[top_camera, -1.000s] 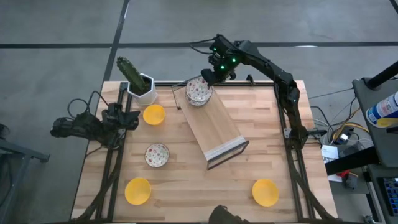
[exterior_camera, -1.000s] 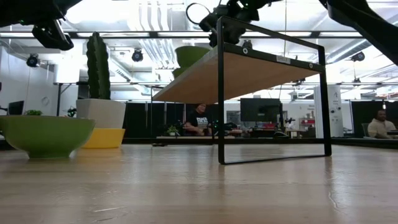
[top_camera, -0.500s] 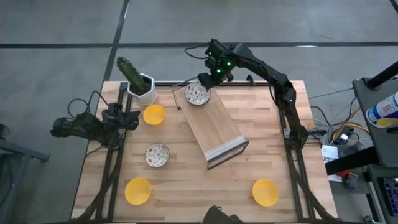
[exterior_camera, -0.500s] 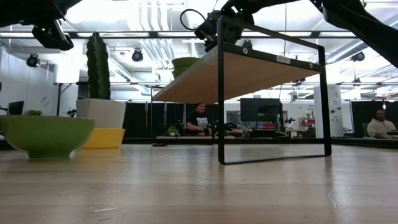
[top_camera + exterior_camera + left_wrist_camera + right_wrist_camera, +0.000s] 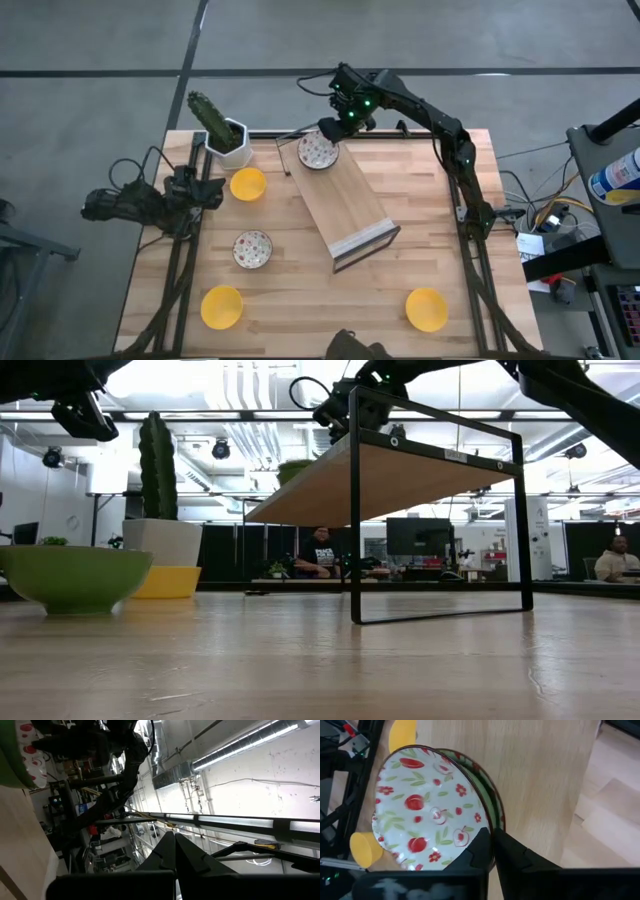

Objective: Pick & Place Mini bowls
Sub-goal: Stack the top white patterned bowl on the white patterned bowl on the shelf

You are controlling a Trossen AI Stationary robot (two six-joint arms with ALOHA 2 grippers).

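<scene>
A white mini bowl with a red speckled pattern (image 5: pixel 318 150) (image 5: pixel 430 820) sits at the far end of a raised wooden shelf (image 5: pixel 350 205). It appears nested in a second patterned bowl, whose green rim (image 5: pixel 496 805) shows just beside it. My right gripper (image 5: pixel 328 130) (image 5: pixel 491 836) is shut on the top bowl. A third patterned bowl (image 5: pixel 252 249) and three yellow bowls (image 5: pixel 247 184) (image 5: pixel 221 307) (image 5: pixel 427 308) rest on the table. My left gripper (image 5: pixel 213 190) (image 5: pixel 175 840) waits shut at the table's left edge. My right gripper holds the top patterned bowl by its rim (image 5: pixel 482 827), on the side toward the table's far right. The rim is pinched between the two fingers, which slant down from above and from the far side. The bowl sits low on the shelf's far end, over the other bowl.
A white pot with a cactus (image 5: pixel 228 140) stands at the far left corner, next to one yellow bowl. The shelf's black metal frame (image 5: pixel 440 520) stands mid-table, slanting toward the near right. Bare tabletop lies along the near edge between the yellow bowls.
My right gripper has carried the patterned bowl down and slightly toward the table's far left. The bowl now sits lower at the shelf's far end than a second ago. The gripper has stayed shut on it. The left arm has kept still.
</scene>
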